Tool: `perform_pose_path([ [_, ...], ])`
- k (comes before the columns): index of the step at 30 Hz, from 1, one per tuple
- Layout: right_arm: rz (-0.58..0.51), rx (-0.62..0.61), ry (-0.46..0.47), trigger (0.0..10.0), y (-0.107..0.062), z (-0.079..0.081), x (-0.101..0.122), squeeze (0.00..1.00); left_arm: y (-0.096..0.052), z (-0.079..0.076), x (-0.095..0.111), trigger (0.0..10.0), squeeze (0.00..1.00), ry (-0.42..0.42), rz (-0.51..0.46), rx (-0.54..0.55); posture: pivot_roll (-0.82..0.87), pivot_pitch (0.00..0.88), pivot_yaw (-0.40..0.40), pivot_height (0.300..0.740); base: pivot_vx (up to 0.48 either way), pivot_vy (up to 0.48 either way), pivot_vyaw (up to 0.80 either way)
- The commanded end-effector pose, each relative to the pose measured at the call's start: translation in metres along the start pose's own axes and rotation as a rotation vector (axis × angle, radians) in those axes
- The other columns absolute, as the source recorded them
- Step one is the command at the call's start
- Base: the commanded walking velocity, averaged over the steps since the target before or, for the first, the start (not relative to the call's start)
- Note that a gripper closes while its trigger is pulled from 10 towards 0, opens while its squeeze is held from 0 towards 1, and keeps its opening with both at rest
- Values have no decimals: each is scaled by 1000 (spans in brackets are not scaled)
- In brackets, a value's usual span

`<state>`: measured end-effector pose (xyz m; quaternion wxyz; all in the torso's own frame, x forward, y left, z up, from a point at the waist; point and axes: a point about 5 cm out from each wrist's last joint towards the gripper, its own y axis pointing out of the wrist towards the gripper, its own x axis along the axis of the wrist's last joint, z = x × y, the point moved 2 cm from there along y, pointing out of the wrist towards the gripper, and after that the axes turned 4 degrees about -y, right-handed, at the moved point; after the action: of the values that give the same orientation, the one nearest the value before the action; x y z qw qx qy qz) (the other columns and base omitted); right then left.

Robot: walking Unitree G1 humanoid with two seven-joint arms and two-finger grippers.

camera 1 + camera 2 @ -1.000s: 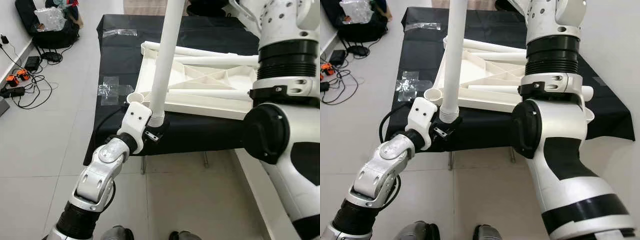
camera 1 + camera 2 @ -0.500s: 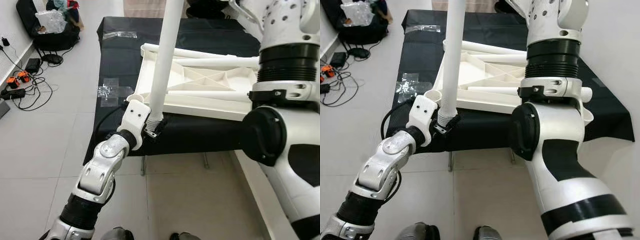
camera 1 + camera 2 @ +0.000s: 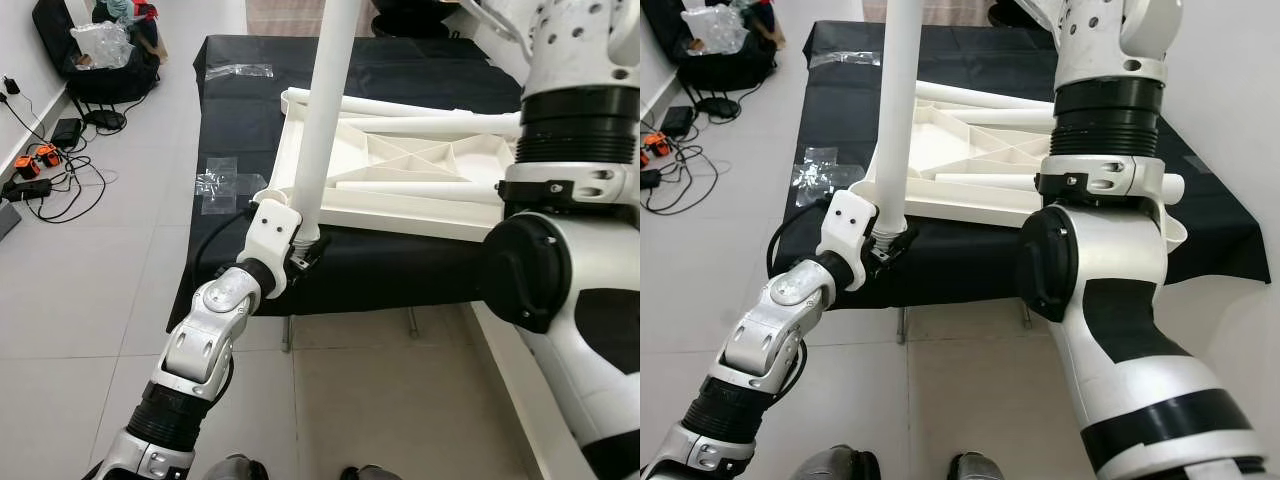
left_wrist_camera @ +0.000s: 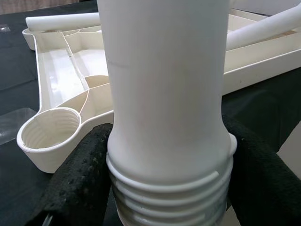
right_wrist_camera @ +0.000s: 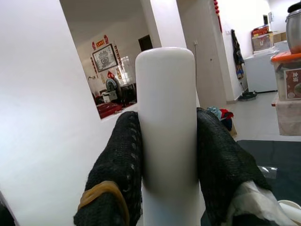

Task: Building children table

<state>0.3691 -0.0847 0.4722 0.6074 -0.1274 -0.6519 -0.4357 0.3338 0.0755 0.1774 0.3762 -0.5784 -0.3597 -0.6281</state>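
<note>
Left eye view: the left gripper (image 3: 300, 250) pinches the threaded lower end of a long white plastic table leg (image 3: 325, 120), held near-upright just beside the near-left corner of the upturned white plastic tabletop (image 3: 400, 165), which lies on a black-draped work table (image 3: 240, 110). The round threaded corner socket (image 3: 268, 195) sits partly behind the wrist, just beside the leg's end.

Right eye view: the leg leans slightly; its top runs out of frame toward the raised right arm. Clear tape is stuck on the cloth, apart from the socket.

Left wrist view: the black fingers (image 4: 77, 174) press on either side of the leg just above its thread. The socket (image 4: 49, 132) lies open and empty, beside and beyond the thread, not under it. Judgement: seating is not yet begun; the thread should be carried over the socket mouth, the leg brought square to the rim, then lowered before any turning, since a tilted start risks cross-threading.

Right wrist view: the right gripper (image 5: 167, 155) clamps the leg's rounded upper end, fingers (image 5: 120, 160) closed on both sides. Judgement: this upper grip should steer the tilt while the lower one locates the thread
</note>
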Motion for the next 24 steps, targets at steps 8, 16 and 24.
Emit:
perform_pose_path([
  [8,-9,-1,-2,10000,-4,0,-1,0,0,-2,-2,10000,0,68,1,-13,-26,21,-54,740,0,0,0],
  [16,73,-75,34,10000,-12,-15,-45,0,-8,3,8,10000,0,158,-44,20,-18,19,-51,740,0,0,0],
  [24,96,-127,79,10000,-15,-19,-70,0,-8,12,15,10000,0,206,-54,36,-15,21,-50,740,0,0,0],
])
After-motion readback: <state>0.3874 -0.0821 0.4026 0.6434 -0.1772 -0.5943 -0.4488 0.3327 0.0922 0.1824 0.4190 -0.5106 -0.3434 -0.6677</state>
